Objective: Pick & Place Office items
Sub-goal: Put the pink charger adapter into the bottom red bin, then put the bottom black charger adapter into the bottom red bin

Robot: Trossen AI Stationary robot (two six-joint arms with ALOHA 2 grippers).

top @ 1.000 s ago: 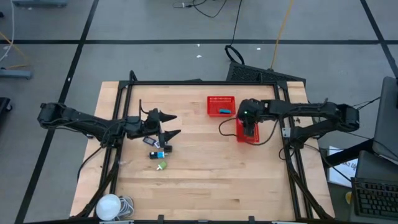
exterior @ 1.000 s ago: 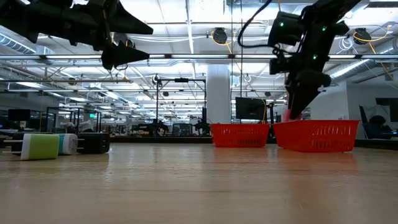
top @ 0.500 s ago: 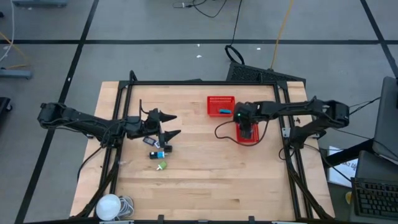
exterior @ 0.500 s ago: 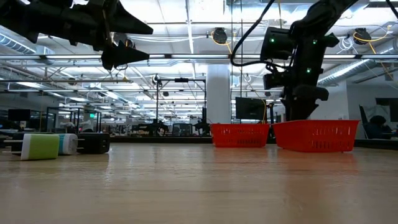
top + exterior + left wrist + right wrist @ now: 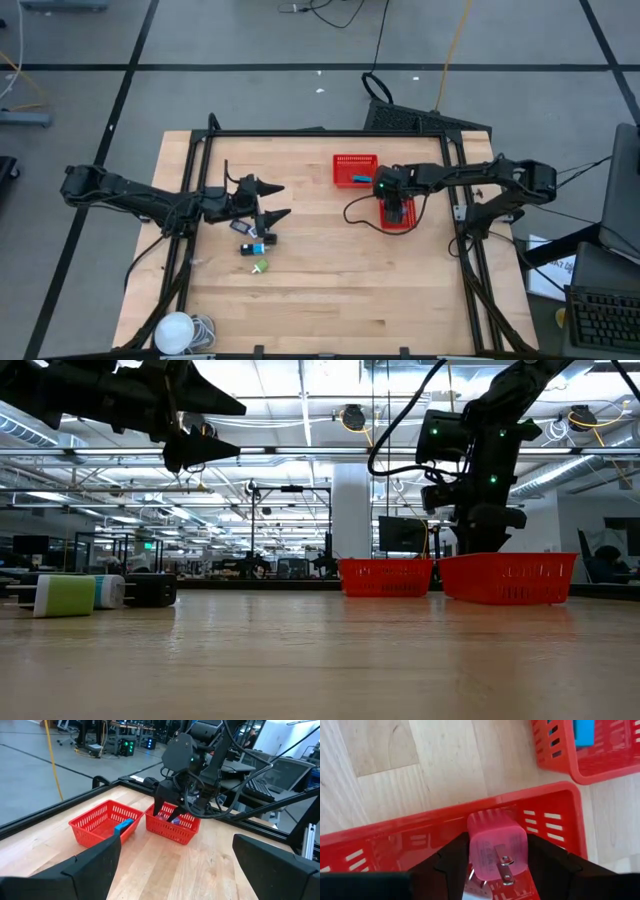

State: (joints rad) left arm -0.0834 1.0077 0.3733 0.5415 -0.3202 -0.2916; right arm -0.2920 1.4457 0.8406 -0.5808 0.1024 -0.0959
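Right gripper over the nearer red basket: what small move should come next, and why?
Probably finish opening the fingers and lift straight up. The right gripper sits low inside the red basket, and the pink plug lies between its fingers, over the basket floor, so the drop looks nearly done. The left gripper waits open above the remaining items.

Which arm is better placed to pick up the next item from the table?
Left. Its gripper hangs open right above the loose pieces, while the right gripper is down in a red basket with a pink plug between its fingers.
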